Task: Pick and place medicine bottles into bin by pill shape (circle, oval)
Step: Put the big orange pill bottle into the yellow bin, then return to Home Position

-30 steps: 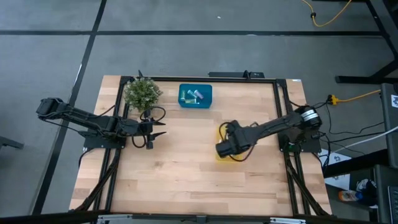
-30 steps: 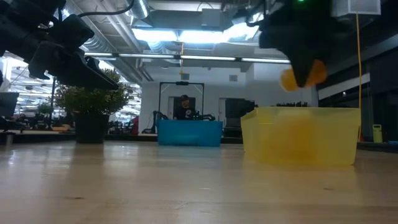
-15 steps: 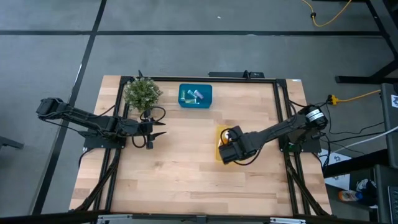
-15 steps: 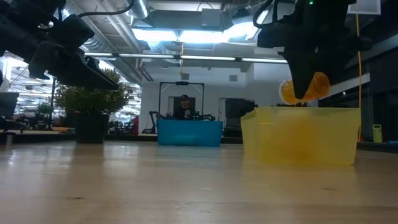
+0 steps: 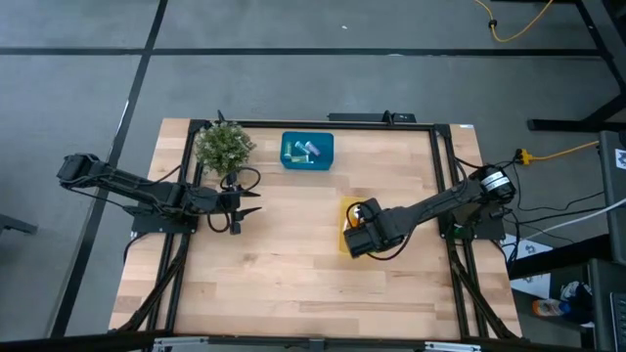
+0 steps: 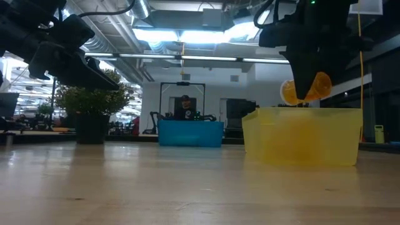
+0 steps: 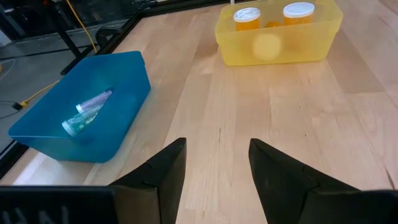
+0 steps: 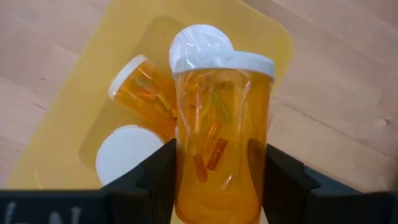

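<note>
Right now we see an orange medicine bottle (image 8: 219, 134) with a white cap held between the right gripper's (image 8: 217, 180) fingers, just above the yellow bin (image 8: 93, 81) holding three more. Well apart, near the plant (image 5: 224, 146), the left gripper (image 7: 216, 165) hovers with fingers wide over the worktop (image 5: 284, 264).

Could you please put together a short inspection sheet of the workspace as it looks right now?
Surface: wooden table, mostly bare.
Job's things: yellow bin holds orange bottles; blue bin holds pale bottles.
Clutter: potted plant at the far left corner.
Grippers: right gripper grips an orange medicine bottle above the yellow bin; left gripper open, waiting near the plant.
Cables: yellow cable on the floor.
Surroundings: a person behind the table.
</note>
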